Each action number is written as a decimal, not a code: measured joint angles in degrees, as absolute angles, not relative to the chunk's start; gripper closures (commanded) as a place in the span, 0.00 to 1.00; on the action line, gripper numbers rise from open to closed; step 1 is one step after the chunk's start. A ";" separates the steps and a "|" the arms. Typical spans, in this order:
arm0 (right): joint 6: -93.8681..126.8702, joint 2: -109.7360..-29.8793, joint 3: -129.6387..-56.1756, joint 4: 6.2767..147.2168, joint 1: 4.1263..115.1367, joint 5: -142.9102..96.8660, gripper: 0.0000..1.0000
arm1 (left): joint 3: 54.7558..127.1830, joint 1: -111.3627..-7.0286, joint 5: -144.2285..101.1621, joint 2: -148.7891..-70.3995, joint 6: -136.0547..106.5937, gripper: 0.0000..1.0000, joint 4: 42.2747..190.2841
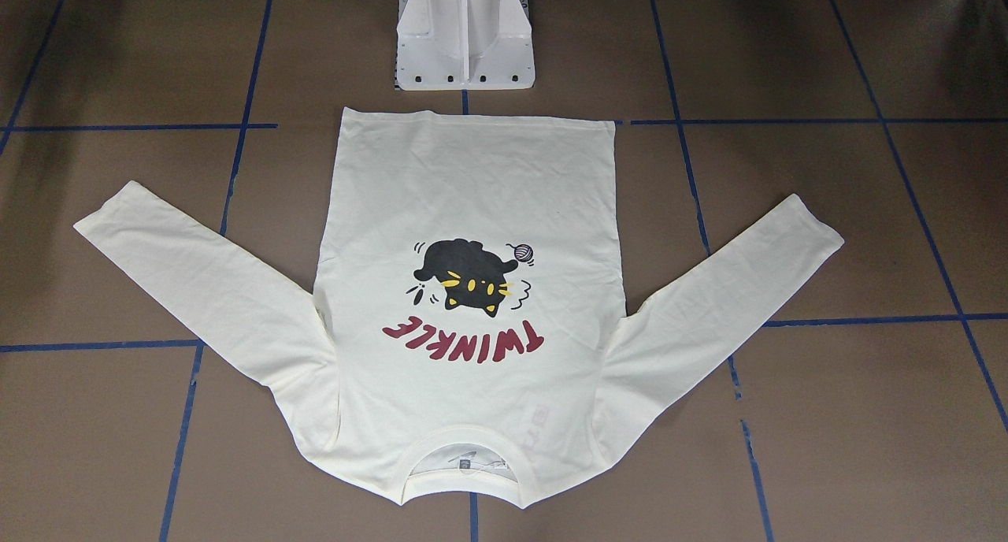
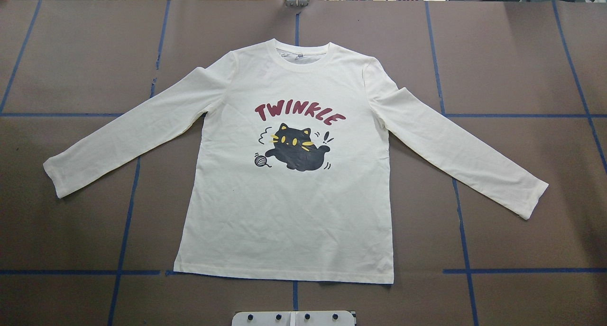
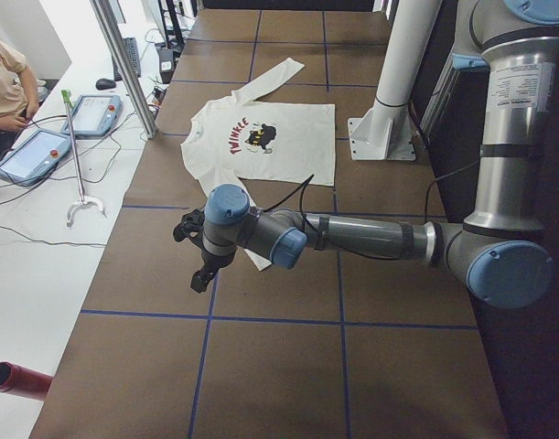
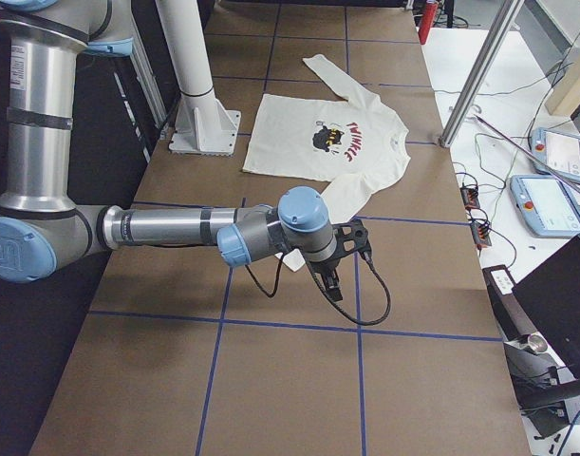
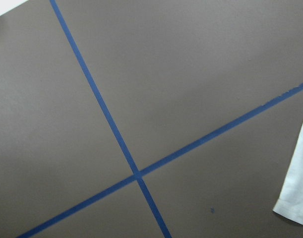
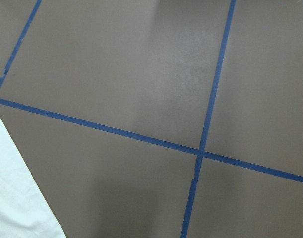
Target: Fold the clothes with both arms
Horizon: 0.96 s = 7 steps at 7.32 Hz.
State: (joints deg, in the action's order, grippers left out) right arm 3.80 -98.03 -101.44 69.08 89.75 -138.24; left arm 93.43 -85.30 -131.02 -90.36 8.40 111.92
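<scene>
While the shirt (image 2: 289,212) lies flat, cat side up, on the brown worktop (image 2: 521,56), the white base (image 1: 465,53) stands just beside the shirt's bottom edge. The left gripper (image 3: 198,279) and right gripper (image 4: 333,287) each hang near a sleeve end of the shirt. They are both open.

Cream-white long-sleeve shirt (image 2: 284,212) lies flat, print up, on the brown table (image 2: 71,231) — a black cat with yellow features under dark red "TWINKLE" lettering — with sleeves angled outward and hem toward the robot. The grey, blue-capped left arm (image 3: 370,240) and right arm (image 4: 166,228) stretch low over the table, one near each cuff.
</scene>
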 measured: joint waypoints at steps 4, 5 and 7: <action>39.16 -99.39 -101.05 48.68 72.79 -132.63 0.12 | 93.58 -85.33 -130.91 -90.61 8.18 0.00 112.49; 45.65 -100.68 -101.07 45.35 66.79 -128.00 0.19 | 93.59 -85.34 -130.91 -90.69 8.18 0.00 112.50; 57.05 -104.67 -100.88 37.48 55.37 -118.66 0.37 | 93.66 -85.34 -130.95 -90.77 8.17 0.00 112.50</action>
